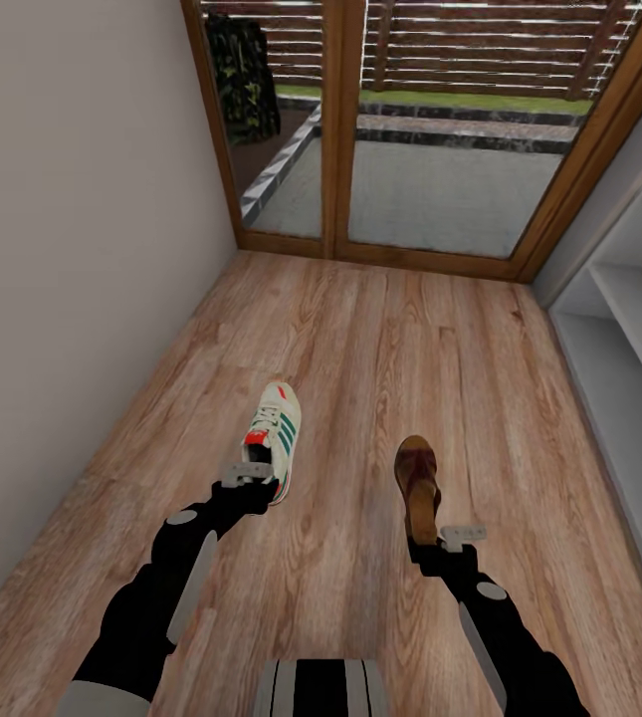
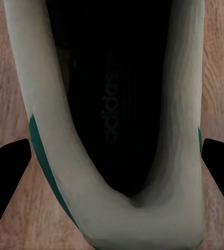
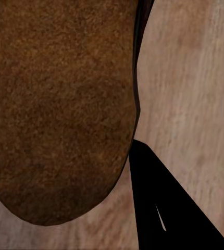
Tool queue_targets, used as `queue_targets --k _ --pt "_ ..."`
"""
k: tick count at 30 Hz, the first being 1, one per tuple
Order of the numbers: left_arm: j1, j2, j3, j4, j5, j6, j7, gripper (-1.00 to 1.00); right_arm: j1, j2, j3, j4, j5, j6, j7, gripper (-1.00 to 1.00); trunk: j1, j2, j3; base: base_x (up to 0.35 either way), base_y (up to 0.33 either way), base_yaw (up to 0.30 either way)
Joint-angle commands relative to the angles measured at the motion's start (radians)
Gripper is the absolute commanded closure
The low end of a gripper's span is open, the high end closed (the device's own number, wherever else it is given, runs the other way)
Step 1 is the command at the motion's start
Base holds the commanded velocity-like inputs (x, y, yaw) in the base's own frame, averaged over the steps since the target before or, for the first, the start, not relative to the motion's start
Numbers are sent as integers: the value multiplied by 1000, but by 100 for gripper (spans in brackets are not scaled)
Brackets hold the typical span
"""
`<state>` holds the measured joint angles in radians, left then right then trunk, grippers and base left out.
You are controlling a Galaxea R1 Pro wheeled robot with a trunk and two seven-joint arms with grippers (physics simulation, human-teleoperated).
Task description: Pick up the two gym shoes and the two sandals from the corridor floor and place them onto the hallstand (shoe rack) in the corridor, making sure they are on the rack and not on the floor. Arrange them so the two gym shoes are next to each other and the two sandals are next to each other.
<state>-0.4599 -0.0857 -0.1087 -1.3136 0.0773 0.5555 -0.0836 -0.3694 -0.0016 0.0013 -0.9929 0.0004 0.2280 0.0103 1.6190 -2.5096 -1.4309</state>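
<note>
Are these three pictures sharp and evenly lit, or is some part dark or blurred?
Head view: even soft light, the gym shoe and the sandal sharp, hardly any shadow on the corridor floor. Left wrist view: the shoe's opening is almost black, its printed lettering faint. Right wrist view: the sandal is very close and looks grainy and soft; a black finger shows no detail.
</note>
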Motion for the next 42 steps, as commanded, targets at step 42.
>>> queue_targets --k 42 --pt "0 -2 0 -2 9 6 1 100 -2 -1 0 -4 -3 7 -1 100 -18 9 218 0 0 0"
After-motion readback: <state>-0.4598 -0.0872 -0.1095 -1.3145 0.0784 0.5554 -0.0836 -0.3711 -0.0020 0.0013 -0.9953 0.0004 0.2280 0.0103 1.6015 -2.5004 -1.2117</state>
